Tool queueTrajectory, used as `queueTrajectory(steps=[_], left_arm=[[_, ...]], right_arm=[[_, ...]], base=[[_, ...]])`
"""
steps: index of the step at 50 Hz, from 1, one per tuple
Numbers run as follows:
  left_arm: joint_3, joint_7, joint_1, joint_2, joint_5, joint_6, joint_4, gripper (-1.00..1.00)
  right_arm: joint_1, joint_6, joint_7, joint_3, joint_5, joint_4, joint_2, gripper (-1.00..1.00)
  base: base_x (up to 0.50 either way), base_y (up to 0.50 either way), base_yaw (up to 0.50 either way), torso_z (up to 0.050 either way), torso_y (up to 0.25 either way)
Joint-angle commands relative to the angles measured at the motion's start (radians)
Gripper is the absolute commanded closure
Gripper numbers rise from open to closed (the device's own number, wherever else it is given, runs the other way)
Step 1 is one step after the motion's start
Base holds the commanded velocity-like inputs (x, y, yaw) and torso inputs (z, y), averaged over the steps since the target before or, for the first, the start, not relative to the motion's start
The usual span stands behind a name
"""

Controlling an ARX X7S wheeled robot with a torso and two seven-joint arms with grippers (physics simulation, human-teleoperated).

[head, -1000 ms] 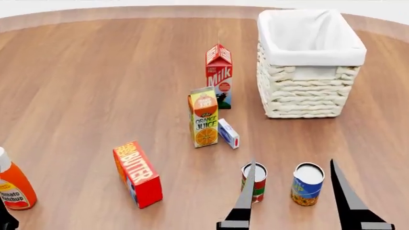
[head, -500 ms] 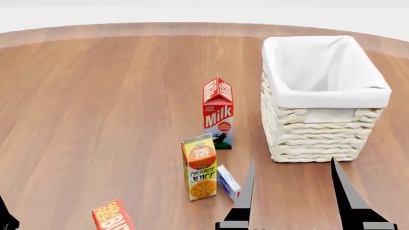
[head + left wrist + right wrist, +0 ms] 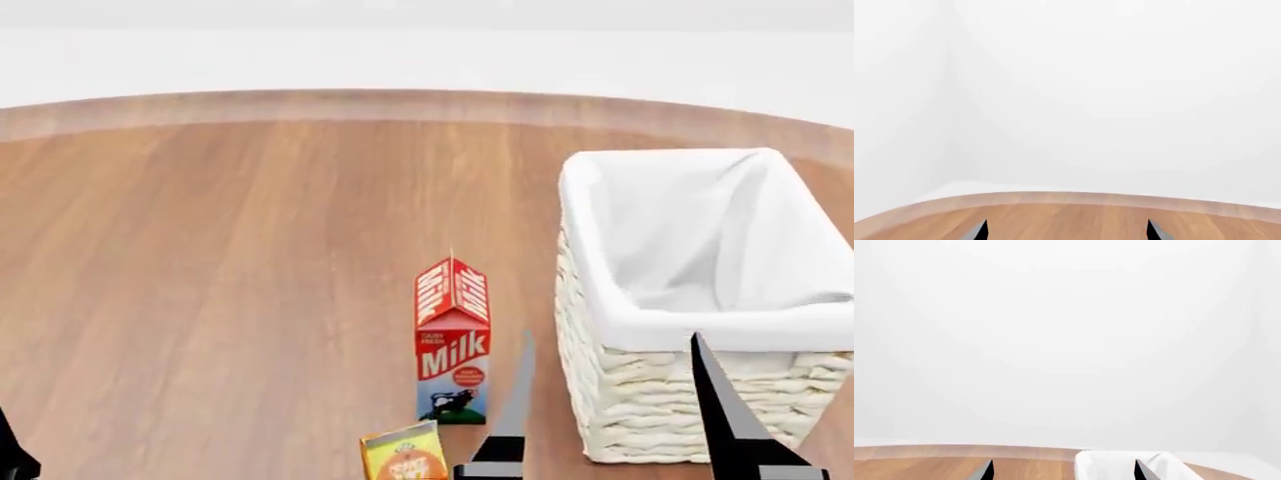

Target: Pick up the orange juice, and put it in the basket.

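Right gripper (image 3: 607, 345) held released above a round wooden table (image 3: 227, 260), left gripper (image 3: 1066, 224) likewise spread, basket (image 3: 667, 420) beside milk carton (image 3: 451, 340), orange juice (image 3: 404, 455) cropped, white walls (image 3: 1067, 340) behind.

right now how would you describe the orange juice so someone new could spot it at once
Start at the big white woven basket on the wooden table; to its left stands a red milk carton. Just in front of that, at the bottom edge of the head view, only the yellow-and-orange top of the orange juice shows. It is the only yellow carton.
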Motion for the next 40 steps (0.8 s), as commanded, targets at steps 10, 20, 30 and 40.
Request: queueTrajectory(steps=[10,20,30,40], left_arm=[[-0.029,0.007,0.006,0.008,-0.041,0.026,0.000,-1.00],[-0.031,-0.006,0.006,-0.002,-0.056,0.023,0.006,-1.00],[-0.025,-0.018,0.006,-0.011,-0.062,0.026,0.003,-1.00],[-0.022,-0.026,0.008,-0.019,-0.069,0.034,-0.004,-1.00]], right_arm=[[-0.009,-0.021,-0.021,0.037,0.029,0.024,-0.023,-1.00],[-0.027,-0.087,-0.042,0.048,0.071,0.045,-0.018,-1.00],[-0.025,-0.086,-0.026,0.049,0.087,0.050,-0.010,-1.00],[-0.004,-0.019,0.032,0.019,0.021,0.045,0.008,-1.00]], base=[[0.35,0.00,0.00,0.000,0.001],[0.00,-0.31,0.00,0.000,0.000],[0.00,-0.50,0.00,0.000,0.000],[0.00,-0.24,0.00,0.000,0.000]])
